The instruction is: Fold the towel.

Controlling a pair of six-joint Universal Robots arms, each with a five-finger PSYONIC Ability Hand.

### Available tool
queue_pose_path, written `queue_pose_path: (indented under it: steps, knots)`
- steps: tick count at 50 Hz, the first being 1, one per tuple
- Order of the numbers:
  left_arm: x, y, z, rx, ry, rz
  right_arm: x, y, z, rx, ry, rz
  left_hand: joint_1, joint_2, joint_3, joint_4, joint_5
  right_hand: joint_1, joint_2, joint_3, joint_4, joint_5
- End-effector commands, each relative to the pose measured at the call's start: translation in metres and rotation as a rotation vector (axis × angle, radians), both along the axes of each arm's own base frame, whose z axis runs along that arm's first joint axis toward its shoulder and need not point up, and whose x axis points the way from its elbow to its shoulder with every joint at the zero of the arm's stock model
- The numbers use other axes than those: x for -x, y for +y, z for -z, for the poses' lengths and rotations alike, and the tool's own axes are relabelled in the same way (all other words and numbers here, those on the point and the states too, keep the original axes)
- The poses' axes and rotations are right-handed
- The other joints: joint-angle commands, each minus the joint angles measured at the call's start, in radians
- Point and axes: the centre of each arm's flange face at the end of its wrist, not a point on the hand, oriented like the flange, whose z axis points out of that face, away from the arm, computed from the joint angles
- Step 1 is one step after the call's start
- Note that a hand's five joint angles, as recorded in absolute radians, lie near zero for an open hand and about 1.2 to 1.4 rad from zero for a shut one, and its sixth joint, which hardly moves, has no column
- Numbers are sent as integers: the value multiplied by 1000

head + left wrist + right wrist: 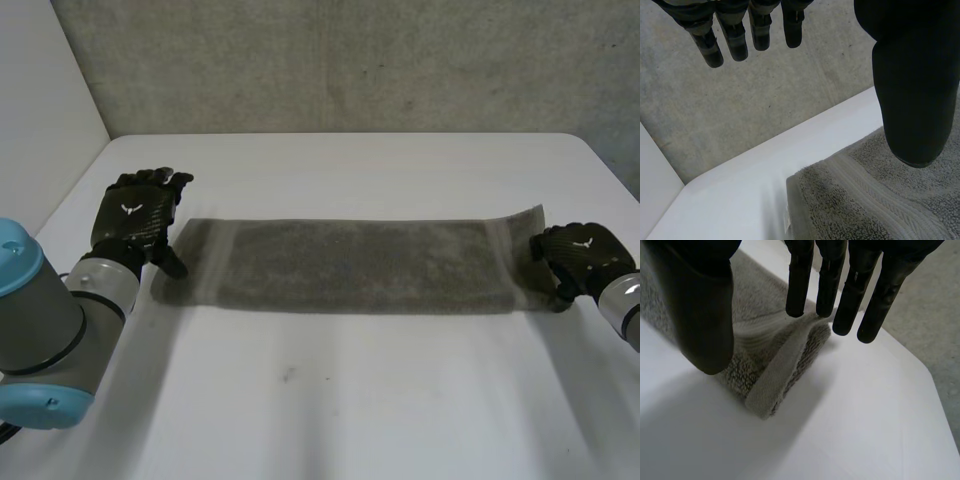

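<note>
**Head view.** A grey towel [350, 265] lies flat as one long strip across the middle of the white table [350, 400], its long edges running from arm to arm. The left hand [130, 222] stands at the strip's left end and covers part of that short edge. Its thumb reaches down to the near left corner, but contact with the cloth cannot be made out. The right hand [575, 252] sits at the right end and hides the near right corner, while the far right corner stands slightly off the table. The right arm [625, 300] is cut off by the frame edge, and the left arm [45, 320] blocks the table's near left corner.

**Left wrist view.** The fingers [735, 42] are straight and spread well away from the thumb [915, 90], holding nothing. They point past the table's far edge toward the grey wall [740, 110]. The thumb hangs over the towel's end band, and whether it touches is hidden. A small label [787, 220] at the towel's corner is too small to read.

**Right wrist view.** The fingers [800, 285] are straight and the thumb [700, 315] stands apart from them, so this hand is open. The towel's end lies between them, its hem turned up in a low ridge below the fingertips.

**Open room.** Bare table runs along the strip's near edge and its far edge, with a narrower margin beyond each short end.
</note>
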Motion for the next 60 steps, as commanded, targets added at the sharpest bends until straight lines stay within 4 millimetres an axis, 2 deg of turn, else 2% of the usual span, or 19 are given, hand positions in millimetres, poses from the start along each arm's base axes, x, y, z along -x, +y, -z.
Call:
queue_pose_path:
  steps: [1, 14, 16, 17, 20, 30, 38, 42, 44, 46, 47, 48, 49, 51, 52, 54, 55, 57, 60]
  knots:
    - [0, 1, 2, -5, -3, 0, 2, -6, 18, 1, 112, -37, -3, 9, 7, 9, -32, 43, 47, 45, 47, 38]
    - [0, 1, 1, 6, -1, 2, 14, -16, 31, 4, 170, -19, -3, 9, 7, 9, -32, 90, 94, 92, 93, 85]
    - [0, 1, 1, 5, 0, 2, 18, -20, 29, 13, 173, -6, -3, 9, 7, 9, -32, 472, 476, 474, 476, 467]
    - [0, 1, 1, 7, 1, 2, 18, -20, 29, 13, 173, -6, -3, 9, 7, 9, -32, 475, 478, 477, 478, 469]
    - [0, 1, 2, 5, 0, 2, 26, -26, 26, 24, 176, 24, -3, 9, 7, 9, -32, 854, 857, 856, 857, 848]
    - [0, 2, 1, 5, 0, 2, 54, -40, 12, 62, 201, 129, -3, 9, 7, 9, -32, 855, 859, 857, 859, 850]
    - [-1, 1, -3, 17, 4, -2, 81, -68, -14, 159, 276, 189, -3, 9, 7, 9, -32, 855, 859, 857, 859, 850]
    - [-1, 2, -11, 41, 11, 0, 79, -82, -47, 254, 364, 204, -3, 9, 7, 9, -32, 855, 859, 857, 859, 850]
    - [-1, 2, -25, 82, 23, 0, 63, -83, -62, 290, 362, 183, -3, 9, 7, 9, -32, 855, 859, 857, 859, 850]
    - [0, 1, -34, 108, 30, -2, -3, -74, -97, 408, 323, 55, -3, 9, 7, 9, -32, 855, 859, 857, 859, 850]
    - [0, 0, -44, 138, 39, -2, -4, -74, -98, 409, 323, 54, -3, 9, 7, 9, -32, 855, 859, 857, 859, 850]
    - [0, 0, -44, 138, 39, -2, -39, -65, -108, 455, 297, -23, -3, 9, 7, 9, -32, 855, 859, 857, 859, 850]
    - [1, -2, -55, 169, 50, -2, -40, -65, -108, 455, 296, -24, -3, 9, 7, 9, -32, 855, 859, 857, 859, 850]
    - [2, -4, -67, 200, 61, -2, -105, -42, -116, 519, 263, -168, -3, 9, 7, 9, -32, 855, 859, 857, 859, 850]
    - [3, -7, -77, 224, 75, 0, -105, -42, -116, 520, 263, -169, -3, 9, 7, 9, -32, 855, 859, 857, 859, 850]
    - [5, -8, -84, 235, 85, 4, -170, -7, -113, 564, 227, -319, -3, 9, 7, 9, -32, 855, 859, 857, 859, 850]
    - [8, -9, -92, 241, 99, 11, -171, -7, -113, 564, 227, -320, -3, 9, 7, 9, -32, 855, 859, 857, 859, 850]
    - [10, -9, -99, 242, 113, 18, -229, 34, -98, 580, 193, -481, -3, 9, 7, 9, -32, 855, 859, 857, 859, 850]
    - [12, -10, -111, 232, 143, 25, -251, 52, -85, 570, 183, -547, -3, 9, 7, 9, -32, 855, 859, 857, 859, 850]
